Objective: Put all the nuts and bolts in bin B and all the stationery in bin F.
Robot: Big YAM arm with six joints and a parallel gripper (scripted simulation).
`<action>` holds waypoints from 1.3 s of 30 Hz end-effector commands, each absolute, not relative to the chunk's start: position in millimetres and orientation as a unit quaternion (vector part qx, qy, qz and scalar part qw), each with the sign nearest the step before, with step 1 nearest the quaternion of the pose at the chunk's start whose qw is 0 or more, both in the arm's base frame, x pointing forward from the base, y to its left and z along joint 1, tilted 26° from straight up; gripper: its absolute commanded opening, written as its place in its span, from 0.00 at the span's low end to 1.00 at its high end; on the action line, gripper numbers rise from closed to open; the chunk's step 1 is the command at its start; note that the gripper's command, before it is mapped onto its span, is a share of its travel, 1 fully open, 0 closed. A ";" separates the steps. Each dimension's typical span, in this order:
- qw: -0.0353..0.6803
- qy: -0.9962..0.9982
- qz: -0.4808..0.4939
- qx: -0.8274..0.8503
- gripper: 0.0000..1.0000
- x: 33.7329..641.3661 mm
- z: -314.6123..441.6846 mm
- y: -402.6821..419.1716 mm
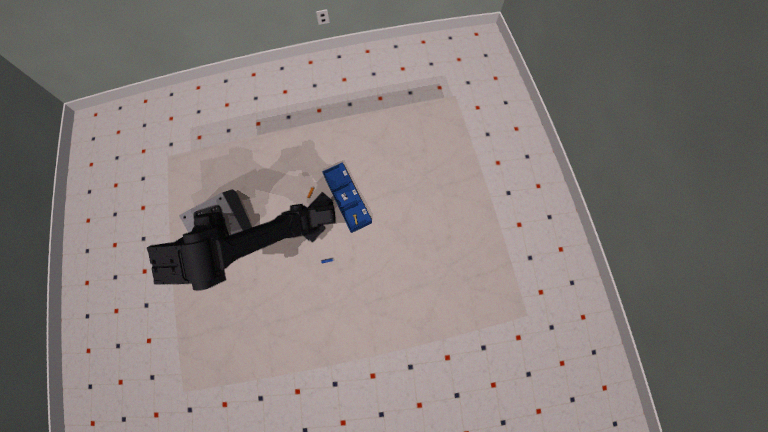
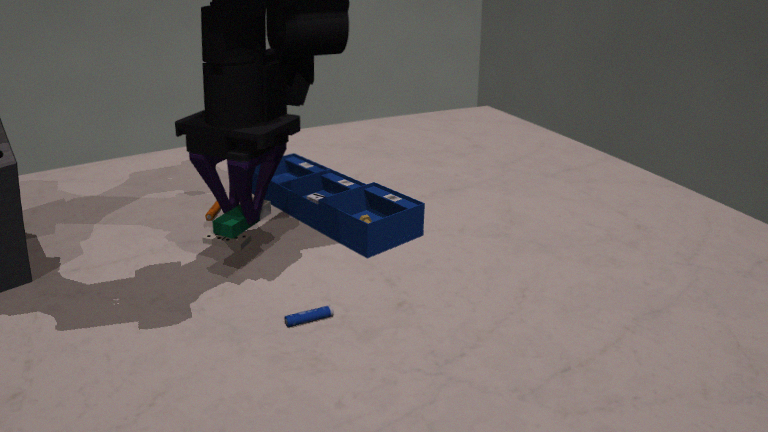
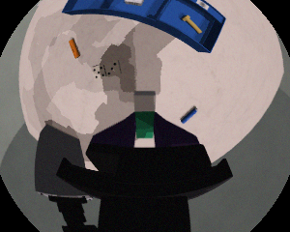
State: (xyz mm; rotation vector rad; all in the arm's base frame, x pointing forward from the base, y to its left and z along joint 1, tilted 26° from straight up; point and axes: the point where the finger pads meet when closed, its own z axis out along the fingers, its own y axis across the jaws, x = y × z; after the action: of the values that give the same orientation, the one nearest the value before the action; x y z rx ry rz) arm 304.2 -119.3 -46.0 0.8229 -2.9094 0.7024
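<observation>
My gripper (image 2: 242, 215) (image 3: 144, 116) is shut on a green and grey block, like a sleeved eraser (image 2: 227, 224) (image 3: 144, 129), held above the table beside the bins. Three blue bins stand in a row; their label letters are too small to read. A brass-coloured bolt (image 1: 355, 219) (image 2: 365, 218) (image 3: 192, 24) lies in the near bin (image 2: 396, 229) (image 3: 214, 37). A white piece with dark marks (image 1: 344, 196) (image 2: 315, 197) lies in the middle bin (image 2: 317, 220). The far bin (image 1: 334, 177) shows nothing inside in the overhead view.
An orange stick-like piece (image 1: 310, 192) (image 2: 212, 211) (image 3: 74, 48) lies left of the bins. A pale flat piece with black dots (image 2: 210, 240) (image 3: 106, 71) lies near it, below the held block in the exterior view. A blue cylinder (image 1: 326, 260) (image 2: 308, 315) (image 3: 188, 115) lies apart, nearer the exterior camera.
</observation>
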 end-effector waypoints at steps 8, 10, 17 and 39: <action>0.008 -0.936 0.231 0.264 0.18 315.5 -40.5 -118.9; 0.008 -0.936 0.231 0.264 0.18 315.5 -40.5 -118.9; 0.011 -0.936 0.230 0.267 0.18 343.1 -46.7 -97.2; 0.050 -0.870 0.223 0.436 0.18 439.1 -66.4 -31.1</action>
State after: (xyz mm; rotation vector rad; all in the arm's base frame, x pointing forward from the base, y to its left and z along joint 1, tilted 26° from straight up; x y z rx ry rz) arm 420.7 -40.1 -66.4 1.1964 -2.7310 0.6867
